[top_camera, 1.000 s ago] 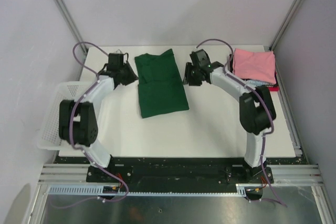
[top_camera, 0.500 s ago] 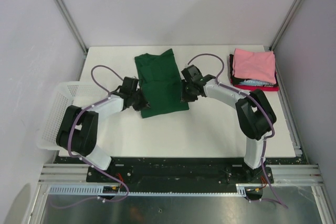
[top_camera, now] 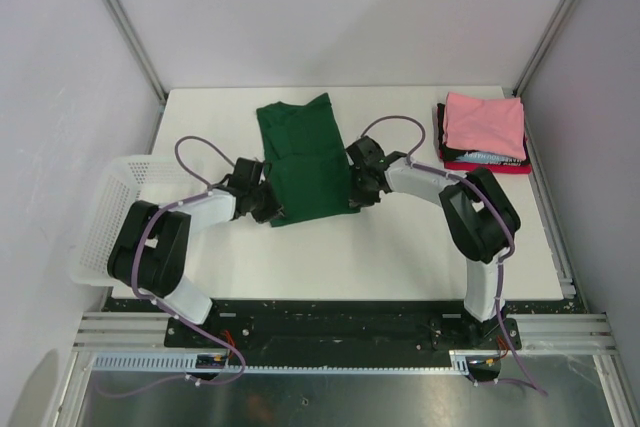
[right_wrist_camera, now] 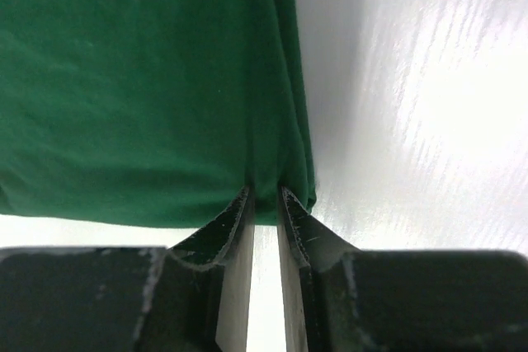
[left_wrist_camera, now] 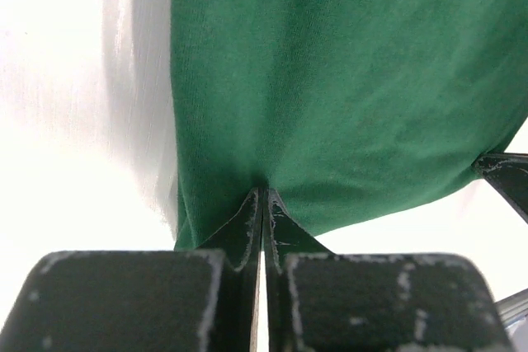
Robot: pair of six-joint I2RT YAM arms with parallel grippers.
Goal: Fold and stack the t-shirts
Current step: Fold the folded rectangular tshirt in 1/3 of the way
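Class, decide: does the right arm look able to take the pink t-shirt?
Probably not: the right gripper is shut on the green t-shirt, though nothing blocks its way to the pink t-shirt.

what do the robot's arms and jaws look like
The left arm and right arm have white links, bulky black joints and a purple cable looping along each. The jaws are thin black blades, scuffed pale at the edges, on blocky black bases.
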